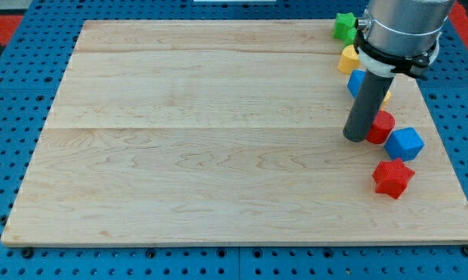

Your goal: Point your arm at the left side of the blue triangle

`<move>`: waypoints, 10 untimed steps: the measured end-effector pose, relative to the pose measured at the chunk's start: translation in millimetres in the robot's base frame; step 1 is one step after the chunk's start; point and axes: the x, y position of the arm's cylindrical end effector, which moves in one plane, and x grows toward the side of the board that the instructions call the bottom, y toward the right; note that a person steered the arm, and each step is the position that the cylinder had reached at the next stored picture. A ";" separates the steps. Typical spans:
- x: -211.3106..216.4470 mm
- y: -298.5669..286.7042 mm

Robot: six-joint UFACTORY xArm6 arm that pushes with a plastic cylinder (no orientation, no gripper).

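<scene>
My tip (355,138) rests on the wooden board at the view's right. A blue block (356,81) shows just above it, mostly hidden behind the rod, so its shape cannot be made out. A red round block (382,127) touches the rod's right side. A blue cube (405,143) lies to the right of that. A red star-shaped block (392,178) lies below them.
A green star-shaped block (344,26) and a yellow block (349,58) sit near the board's top right, left of the arm. The wooden board (203,140) lies on a blue perforated table.
</scene>
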 end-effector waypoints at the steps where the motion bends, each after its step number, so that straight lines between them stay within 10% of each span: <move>1: -1.9 12.7; 10: -77.8 -0.2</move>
